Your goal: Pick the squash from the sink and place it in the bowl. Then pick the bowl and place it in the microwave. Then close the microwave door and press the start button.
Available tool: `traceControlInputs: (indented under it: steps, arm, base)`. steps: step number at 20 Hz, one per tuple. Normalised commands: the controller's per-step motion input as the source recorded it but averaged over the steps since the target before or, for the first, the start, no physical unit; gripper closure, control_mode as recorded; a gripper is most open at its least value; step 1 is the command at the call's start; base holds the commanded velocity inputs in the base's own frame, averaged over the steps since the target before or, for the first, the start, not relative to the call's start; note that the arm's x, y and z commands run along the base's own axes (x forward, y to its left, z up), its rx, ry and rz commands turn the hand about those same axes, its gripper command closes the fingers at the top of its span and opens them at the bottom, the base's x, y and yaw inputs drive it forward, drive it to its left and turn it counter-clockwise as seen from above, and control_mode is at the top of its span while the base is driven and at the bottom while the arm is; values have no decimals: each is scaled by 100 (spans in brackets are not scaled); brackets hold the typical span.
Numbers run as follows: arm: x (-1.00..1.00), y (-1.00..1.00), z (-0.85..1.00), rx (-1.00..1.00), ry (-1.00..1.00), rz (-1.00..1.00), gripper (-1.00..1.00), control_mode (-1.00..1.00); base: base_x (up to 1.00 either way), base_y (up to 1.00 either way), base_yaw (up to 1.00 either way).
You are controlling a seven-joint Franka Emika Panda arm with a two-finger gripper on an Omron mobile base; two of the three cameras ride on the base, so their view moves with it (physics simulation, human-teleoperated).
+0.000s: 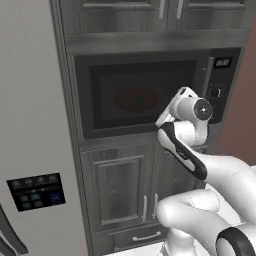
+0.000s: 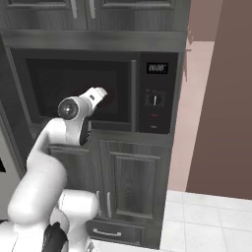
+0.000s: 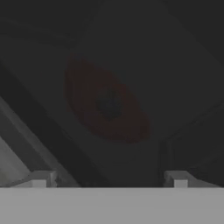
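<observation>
the microwave door (image 1: 140, 97) is shut, so the red bowl (image 3: 105, 105) with the squash (image 3: 108, 105) sits behind dark glass, mid frame. the claw (image 3: 109, 179) is spread wide and holds nothing, ready to poke the start button.

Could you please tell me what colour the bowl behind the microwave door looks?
Dim red bowl, clearest in the hand view.

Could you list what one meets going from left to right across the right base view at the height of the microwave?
Robot arm → microwave door window with the red bowl dimly behind it → door handle → control panel → brown wall.
</observation>
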Motion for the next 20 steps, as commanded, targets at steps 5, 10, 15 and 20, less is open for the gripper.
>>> traceControlInputs:
  steps: [5,10,15,20]
  arm:
    - [-98,-1,18,12,4,0,-100,-100]
    - [-100,-29,59,30,14,-20,-100,-100]
    - [-94,-50,25,39,27,-24,-100,-100]
    - [-46,-74,-2,51,20,-24,-100,-100]
  base:
    - [0,0,0]
    - [0,0,0]
    - [0,0,0]
    - [0,0,0]
